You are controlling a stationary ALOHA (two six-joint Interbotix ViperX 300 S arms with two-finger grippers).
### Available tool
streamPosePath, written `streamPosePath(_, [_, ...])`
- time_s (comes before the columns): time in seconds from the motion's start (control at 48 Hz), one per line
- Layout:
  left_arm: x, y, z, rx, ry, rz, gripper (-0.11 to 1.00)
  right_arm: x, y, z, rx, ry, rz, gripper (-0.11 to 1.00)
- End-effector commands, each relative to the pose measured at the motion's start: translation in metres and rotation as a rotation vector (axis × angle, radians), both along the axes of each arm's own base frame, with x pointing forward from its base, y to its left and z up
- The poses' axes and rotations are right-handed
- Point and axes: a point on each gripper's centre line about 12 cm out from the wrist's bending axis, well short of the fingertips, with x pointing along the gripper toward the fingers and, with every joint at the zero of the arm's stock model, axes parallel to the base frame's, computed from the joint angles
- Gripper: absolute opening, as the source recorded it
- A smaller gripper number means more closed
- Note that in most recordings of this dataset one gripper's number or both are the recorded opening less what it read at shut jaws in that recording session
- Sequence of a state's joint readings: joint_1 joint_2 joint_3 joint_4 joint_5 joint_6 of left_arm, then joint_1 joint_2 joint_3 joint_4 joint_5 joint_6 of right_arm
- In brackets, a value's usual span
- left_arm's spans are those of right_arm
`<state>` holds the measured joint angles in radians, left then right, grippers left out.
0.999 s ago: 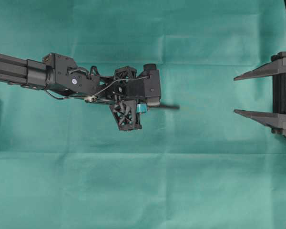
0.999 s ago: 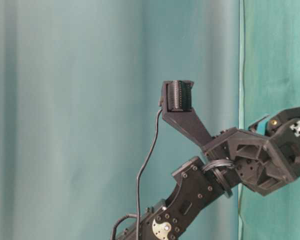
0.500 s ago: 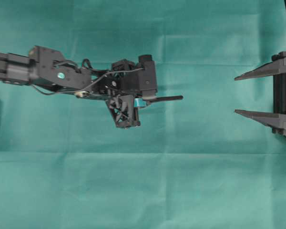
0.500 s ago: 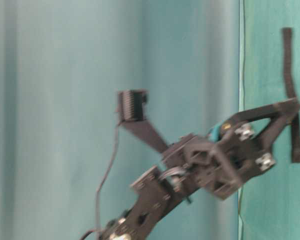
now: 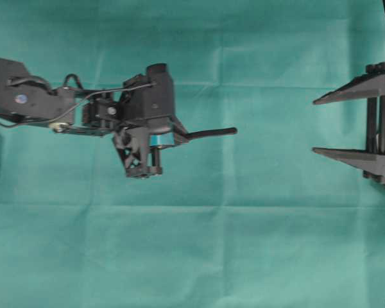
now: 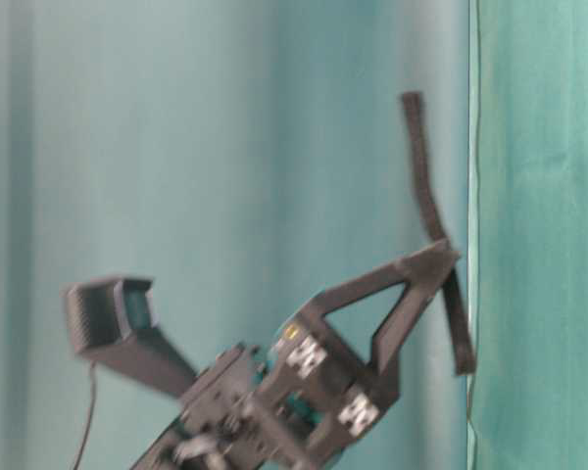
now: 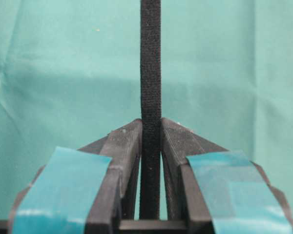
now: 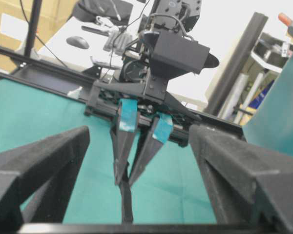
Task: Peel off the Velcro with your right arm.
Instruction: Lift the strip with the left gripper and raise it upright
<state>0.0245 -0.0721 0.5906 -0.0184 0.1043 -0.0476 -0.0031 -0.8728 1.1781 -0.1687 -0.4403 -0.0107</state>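
Observation:
The Velcro (image 5: 212, 133) is a thin black strap sticking out rightward from my left gripper (image 5: 179, 136), whose teal-patched fingers are shut on it near its middle. In the left wrist view the Velcro (image 7: 150, 58) runs straight up from between the pinched tips of the left gripper (image 7: 151, 124). At table level the Velcro (image 6: 423, 181) stands nearly upright in the air. My right gripper (image 5: 314, 126) stands wide open at the right edge, well apart from the strap's near end. From the right wrist, the Velcro (image 8: 126, 202) hangs from between the left gripper's fingers.
Green cloth (image 5: 244, 244) covers the table, with a fold line running across it. A wide gap of cloth lies between the strap's tip and the right fingers. A black frame rail (image 8: 44, 73) and desk clutter sit behind the left arm.
The left arm has drawn back to the left and turned, carrying the Velcro with it; the strap has come into the table-level view. The right gripper has stayed open in place.

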Motion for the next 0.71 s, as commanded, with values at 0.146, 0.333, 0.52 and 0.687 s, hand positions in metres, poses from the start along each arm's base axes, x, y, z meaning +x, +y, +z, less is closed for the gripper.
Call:
streamPosePath(0.146, [-0.018, -0.015, 0.036, -0.042, -0.153, -0.012, 0.1, 0.032, 0.0, 0.019, -0.046, 0.004, -0.001, 0.64])
streamPosePath(0.333, [-0.035, -0.02, 0.045, -0.077, -0.228, -0.007, 0.1, 0.061, 0.0, 0.02, -0.113, 0.038, -0.007, 0.64])
streamPosePath(0.52, [-0.054, -0.019, 0.053, -0.141, -0.356, 0.021, 0.1, 0.088, 0.0, 0.016, -0.206, 0.071, -0.013, 0.64])
streamPosePath(0.687, [-0.073, -0.018, 0.057, -0.214, -0.466, 0.044, 0.1, 0.105, -0.001, 0.013, -0.297, 0.084, -0.02, 0.64])
